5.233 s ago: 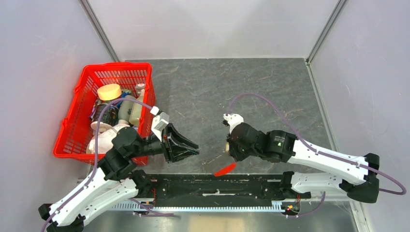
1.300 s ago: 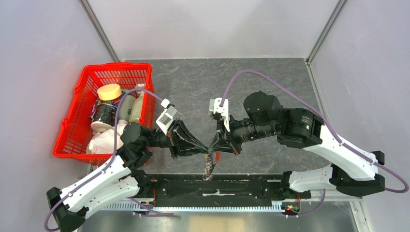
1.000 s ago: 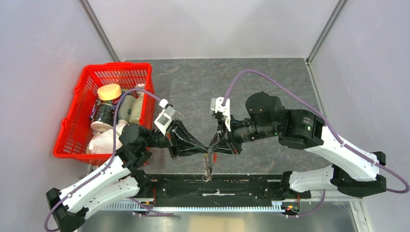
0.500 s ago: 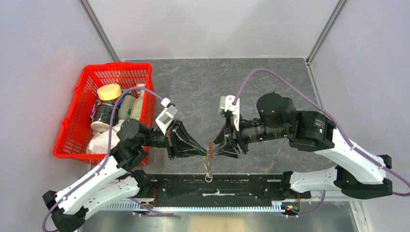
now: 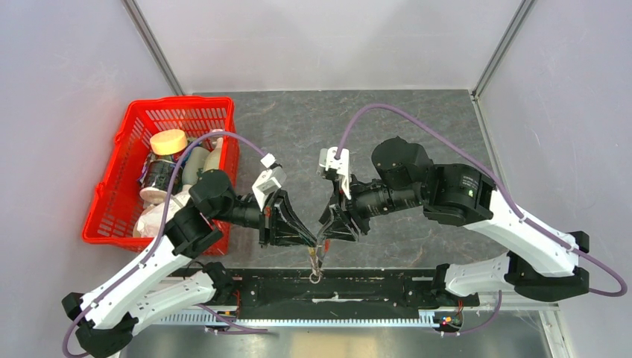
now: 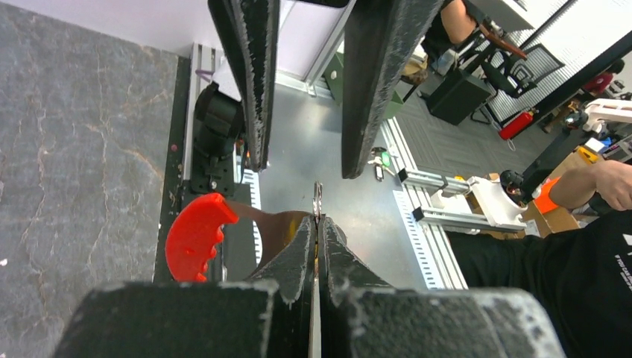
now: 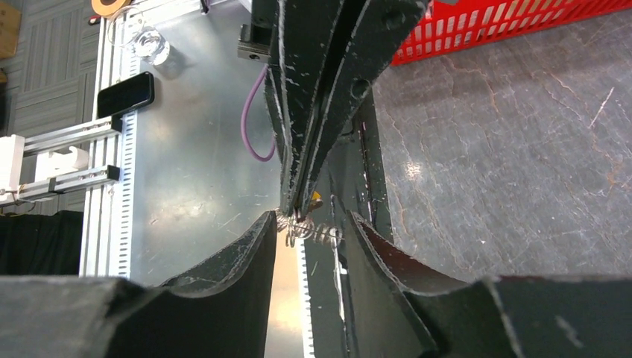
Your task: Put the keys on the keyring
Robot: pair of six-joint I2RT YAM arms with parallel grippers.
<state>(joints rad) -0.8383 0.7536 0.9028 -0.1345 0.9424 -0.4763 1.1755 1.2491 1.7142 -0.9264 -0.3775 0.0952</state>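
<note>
My left gripper is shut on a thin silvery metal edge of the keyring, which sticks out past its fingertips. The silvery chain hangs below it over the table's near edge. The red tag hangs just left of the left fingers. A tiny gold bit, perhaps the key, shows at the left fingertips. My right gripper is open, with its jaws on either side of the chain and the left fingertips, not closed on them.
The red basket with bottles and a white bag stands at the left, and its wall shows in the right wrist view. The black rail runs along the near edge under the grippers. Grey stone table lies beyond.
Five seconds ago the tag hung from the right gripper and the grippers were apart. Since half a second ago the right gripper has moved back left to the left gripper.
</note>
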